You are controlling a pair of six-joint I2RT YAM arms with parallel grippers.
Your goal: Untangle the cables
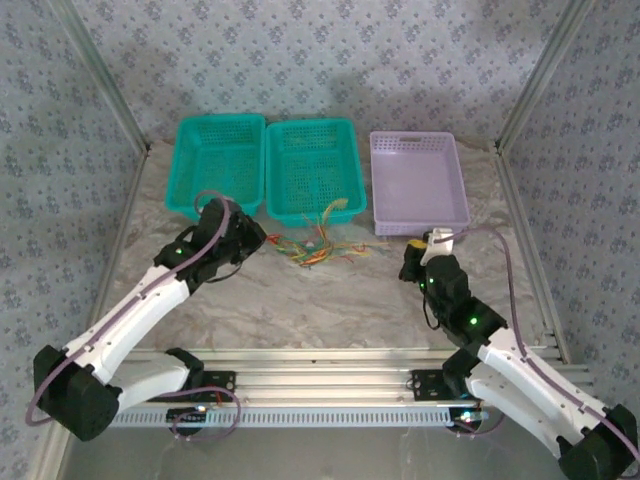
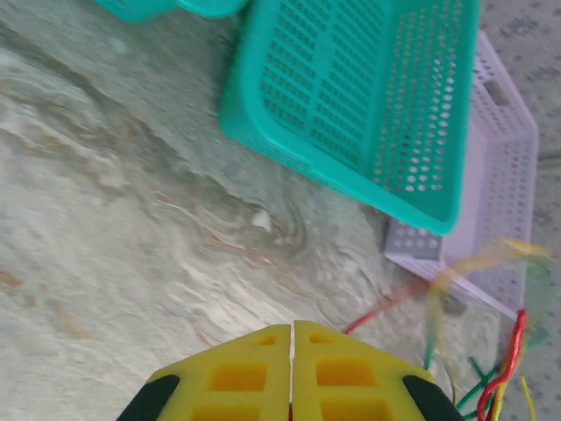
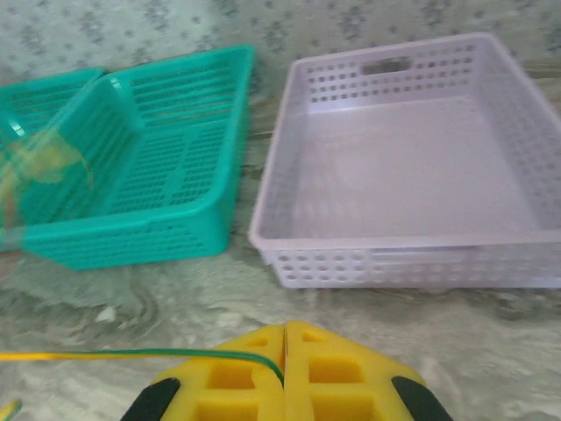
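The cables [image 1: 320, 247] hung as a loose knot of green, yellow, red and orange in the air between the grippers, just in front of the middle teal basket [image 1: 310, 165], with a few loops sticking out over that basket's near rim. One green-yellow strand [image 3: 131, 354] ran straight out of the knot, off the basket's right front corner, into the right gripper [image 3: 286, 346], which was clenched on it. The left gripper [image 2: 292, 355], off the basket's left front corner and beside the knot, was likewise clenched. A red cable [image 2: 381, 314] emerged close to its tip, pinched between the fingers. Likely hazards: with the knot held at the left gripper, a pull on the strand could tighten it rather than free the strand. The loops over the rim could snag and tug the basket. The thin strand could slip from the grip.
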